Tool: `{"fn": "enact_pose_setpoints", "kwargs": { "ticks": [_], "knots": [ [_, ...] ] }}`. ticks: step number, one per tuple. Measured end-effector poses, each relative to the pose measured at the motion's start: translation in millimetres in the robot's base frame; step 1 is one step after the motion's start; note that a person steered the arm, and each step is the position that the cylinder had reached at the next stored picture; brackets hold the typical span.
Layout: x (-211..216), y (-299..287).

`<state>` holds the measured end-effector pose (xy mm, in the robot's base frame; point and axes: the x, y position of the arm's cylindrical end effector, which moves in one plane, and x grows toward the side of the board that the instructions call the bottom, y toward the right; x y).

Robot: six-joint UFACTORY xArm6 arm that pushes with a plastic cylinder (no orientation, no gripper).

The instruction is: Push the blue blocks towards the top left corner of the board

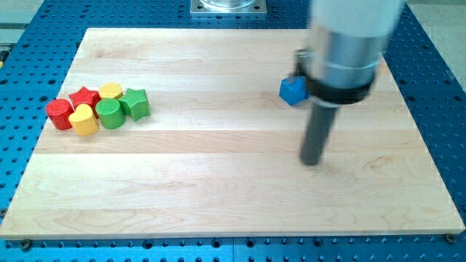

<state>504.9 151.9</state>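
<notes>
A blue cube-like block [292, 90] sits on the wooden board [218, 189] right of centre, near the view's top. Part of it is hidden behind the arm's grey body. Whether a second blue block lies behind the arm cannot be told. My tip [312, 161] rests on the board below and slightly right of the blue block, apart from it.
A cluster of blocks lies at the board's left: a red cylinder, a red star [85, 96], a yellow block [111, 91], a yellow heart [84, 120], a green cylinder [110, 114] and a green star [135, 103]. The blue perforated table [22, 73] surrounds the board.
</notes>
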Motion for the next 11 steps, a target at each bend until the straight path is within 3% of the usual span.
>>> {"fn": "enact_pose_setpoints", "kwargs": {
  "ticks": [1,3,6,9,10,11],
  "knots": [
    [-44,70],
    [-163,77],
    [-179,-30],
    [-179,110],
    [-166,93],
    [-163,34]
  ]
}}
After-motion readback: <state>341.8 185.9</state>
